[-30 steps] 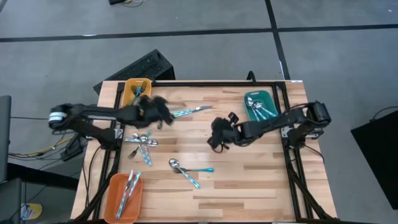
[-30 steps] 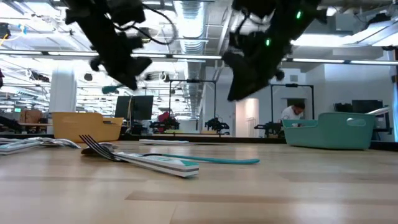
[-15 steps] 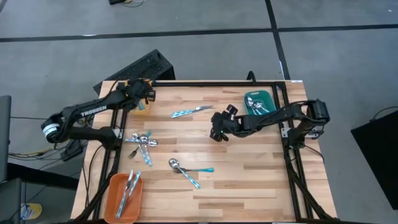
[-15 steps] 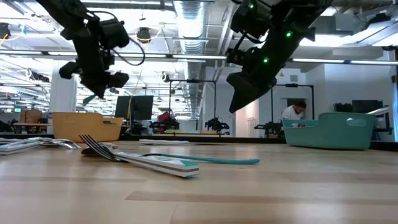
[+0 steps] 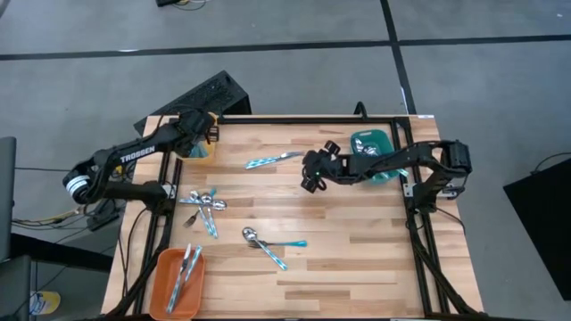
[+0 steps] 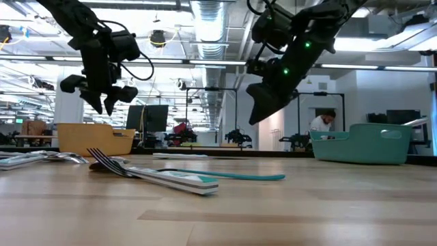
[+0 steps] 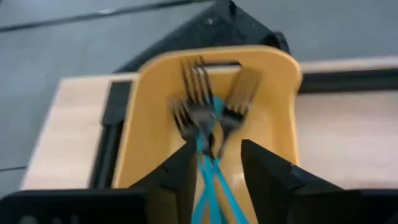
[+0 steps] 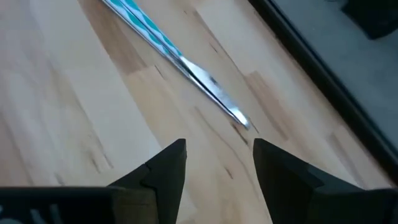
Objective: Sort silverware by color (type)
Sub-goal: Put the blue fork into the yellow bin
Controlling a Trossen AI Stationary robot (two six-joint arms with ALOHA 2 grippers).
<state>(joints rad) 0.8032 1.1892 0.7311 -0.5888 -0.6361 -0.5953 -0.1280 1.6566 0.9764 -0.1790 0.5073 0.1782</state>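
Note:
The silverware has silver heads and light-blue handles. Three forks (image 7: 202,118) lie in the yellow tray (image 5: 189,143) at the far left. My left gripper (image 7: 214,177) hovers open above them, with their handles showing below the gap between its fingers. A knife (image 5: 273,160) lies flat on the table at the far middle. My right gripper (image 5: 310,175) hangs open just right of it, above the blade tip (image 8: 239,117). More silverware lies loose at the left (image 5: 203,204) and the near middle (image 5: 270,242).
A teal tray (image 5: 375,140) holding spoons stands at the far right, under my right arm. An orange tray (image 5: 165,287) with several pieces sits at the near left corner. A black frame (image 5: 414,169) runs along the table's edges. Bare wood spans the near right.
My left gripper has swung from over the table toward the far left corner, stopped above the yellow tray and opened. My right gripper has gone toward the table's far edge, nearing the knife, and stays open.

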